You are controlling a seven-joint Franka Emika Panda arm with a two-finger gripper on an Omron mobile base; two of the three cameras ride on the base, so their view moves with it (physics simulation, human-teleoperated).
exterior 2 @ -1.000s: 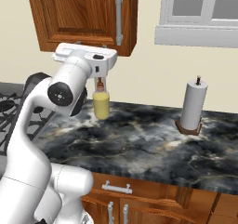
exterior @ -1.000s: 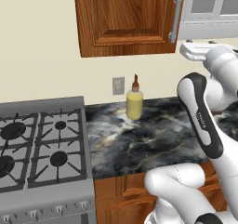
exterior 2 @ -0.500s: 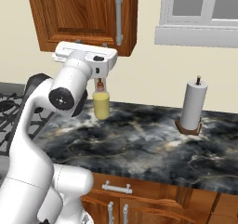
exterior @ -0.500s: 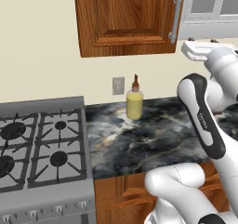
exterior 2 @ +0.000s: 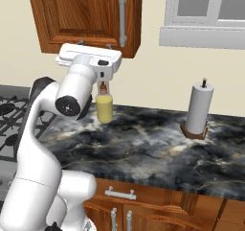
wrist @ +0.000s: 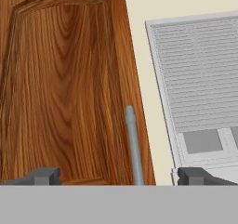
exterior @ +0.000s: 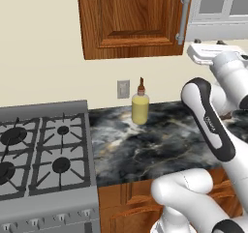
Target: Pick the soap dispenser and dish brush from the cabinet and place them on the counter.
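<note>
The cabinet (exterior: 131, 19) (exterior 2: 81, 14) hangs on the wall with its door shut, so the soap dispenser and dish brush are hidden. Its grey bar handle (exterior: 183, 17) (exterior 2: 122, 17) runs down the door's right edge. My gripper (exterior 2: 94, 44) is raised just below the cabinet's bottom edge, a little left of the handle, open and empty. In the hand view the gripper (wrist: 121, 176) faces the door (wrist: 60, 88), and the handle (wrist: 133, 144) rises between the spread fingertips (wrist: 46, 175). The dark veined counter (exterior: 160, 150) (exterior 2: 143, 144) lies below.
A yellow bottle with a brown nozzle (exterior: 140, 106) (exterior 2: 104, 105) stands at the counter's back by a wall outlet (exterior: 123, 88). The grey stove (exterior: 43, 150) lies to the left. A paper towel holder (exterior 2: 198, 110) stands to the right under a window (exterior 2: 206, 14).
</note>
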